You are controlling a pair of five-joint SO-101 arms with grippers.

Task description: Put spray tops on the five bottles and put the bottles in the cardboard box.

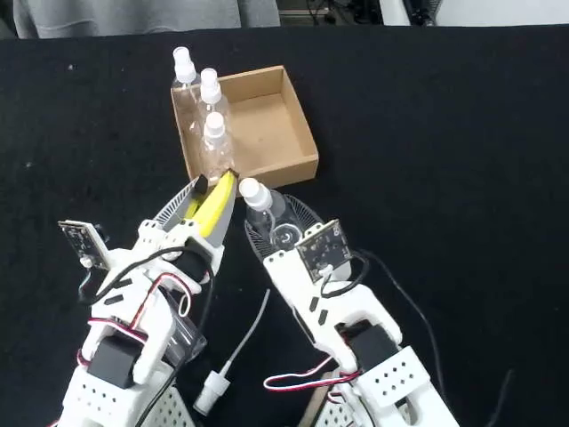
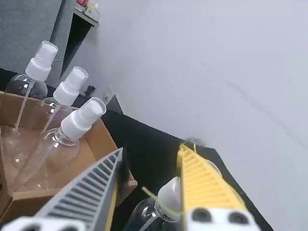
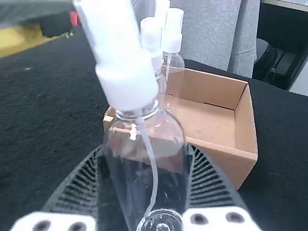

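From where I'm standing, right tool (image 3: 145,159) is clamping the clear plastic bottle w/ white spray top (image 3: 137,120) mid-body, just short of the brown cardboard box (image 1: 284,169), left tool (image 2: 151,151) partly open alongside; it's looking light, slick, squashy, so grip low on body.

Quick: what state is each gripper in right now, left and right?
Left gripper: partly open, holding nothing.
Right gripper: shut on a bottle.

Left end effector (image 1: 214,179) partly open, right (image 1: 274,218) clamped.
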